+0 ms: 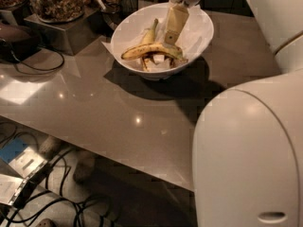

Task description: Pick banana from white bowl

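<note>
Though just beneath the pincer (pixel 171 39) (grip state unclear), banana (pixel 150 50) inside white bowl (pixel 124 31).

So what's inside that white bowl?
Inside the white bowl: a long curved banana with slimmer bananas, on white paper. The gripper reaches in from above, over the banana's right part. The bowl's bottom under the fruit is covered.

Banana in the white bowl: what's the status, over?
Gripper down inside white bowl, just above the banana. Banana lies in bowl, not lifted. Other bananas crowd close beside it.
</note>
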Robot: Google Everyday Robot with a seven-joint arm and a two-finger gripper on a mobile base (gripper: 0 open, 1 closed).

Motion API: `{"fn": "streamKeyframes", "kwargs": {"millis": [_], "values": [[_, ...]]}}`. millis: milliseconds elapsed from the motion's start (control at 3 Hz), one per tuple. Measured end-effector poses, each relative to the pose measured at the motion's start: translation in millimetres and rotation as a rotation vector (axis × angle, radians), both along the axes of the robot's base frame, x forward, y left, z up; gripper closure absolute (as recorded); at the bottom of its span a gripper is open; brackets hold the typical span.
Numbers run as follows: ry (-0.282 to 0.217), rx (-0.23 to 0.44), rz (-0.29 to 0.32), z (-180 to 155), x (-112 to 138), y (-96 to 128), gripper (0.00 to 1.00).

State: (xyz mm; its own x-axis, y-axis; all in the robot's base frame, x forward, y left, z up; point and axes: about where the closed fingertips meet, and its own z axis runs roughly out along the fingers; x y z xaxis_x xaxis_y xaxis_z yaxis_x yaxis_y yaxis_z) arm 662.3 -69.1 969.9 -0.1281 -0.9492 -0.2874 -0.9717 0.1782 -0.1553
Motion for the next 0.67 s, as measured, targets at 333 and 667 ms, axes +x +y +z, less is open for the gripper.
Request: {"fn": "streamKeyframes", "kwargs": {"millis": [333, 667], "values": [[0.020, 0.029, -0.045, -9, 14, -4, 0.26], [0.056, 0.046, -0.076, -24, 20, -5, 0.27]]}}
